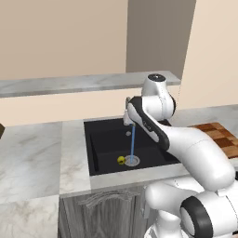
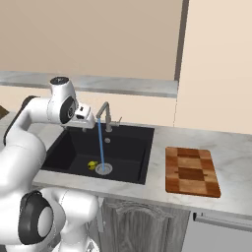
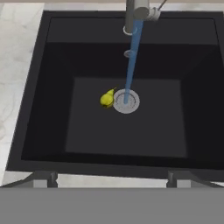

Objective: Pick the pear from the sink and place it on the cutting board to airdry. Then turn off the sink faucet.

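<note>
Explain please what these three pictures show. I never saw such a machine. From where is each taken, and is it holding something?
It is a white robot arm in a simulated kitchen. Two pictures come from cameras on its base, behind it to the left and right. The third looks down from its hand. Its gripper is open and holds nothing. The pear lies in the black sink beside the drain ring. The faucet runs a blue water stream. A wooden cutting board sits on the marble counter.

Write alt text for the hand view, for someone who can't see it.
Looking down into a black sink, a small yellow pear lies on the basin floor, against the left side of the round silver drain. A thin blue stream of water runs from the faucet at the top into the drain. Marble counter frames the sink on the left.
</note>
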